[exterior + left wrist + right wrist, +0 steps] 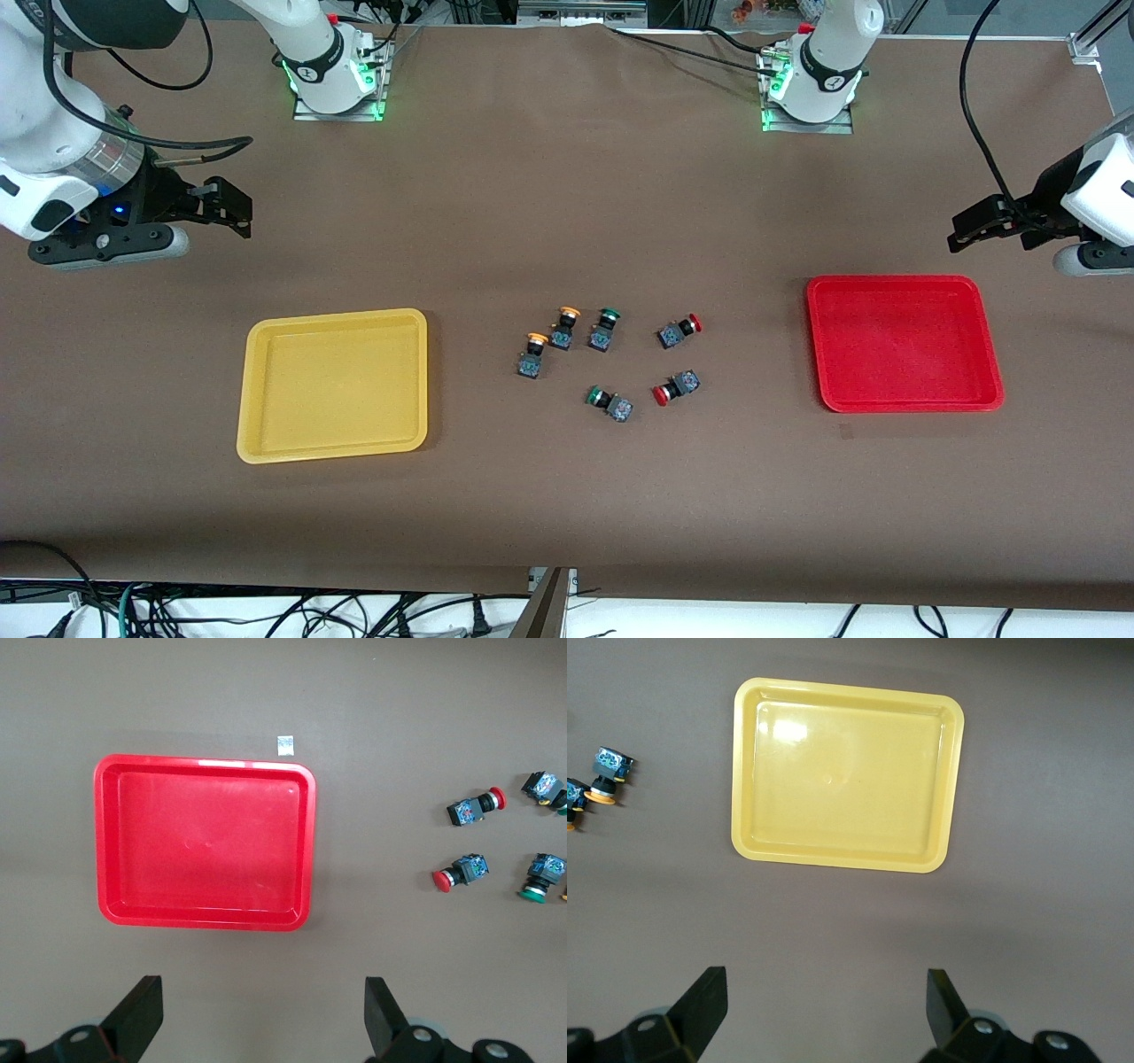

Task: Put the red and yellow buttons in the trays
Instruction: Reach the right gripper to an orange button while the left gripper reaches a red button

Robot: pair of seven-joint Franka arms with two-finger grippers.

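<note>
Left claw [961, 232] and right claw [232, 215] are held spread and empty over bare counter [567, 496], each waiting by its tray. Red tray [992, 354] and yellow tray [257, 390] are unfilled; all red buttons [680, 330] and yellow buttons [533, 354] are left clustered between them, none yet placed.

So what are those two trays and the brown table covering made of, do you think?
The yellow tray and red tray look like moulded plastic: smooth, slightly glossy, with light glare on their floors, rounded corners and raised rims. The brown table covering looks like matte paper or thin fabric, I can't tell which; it shows no shine and has faint creases near the robots' bases.
</note>
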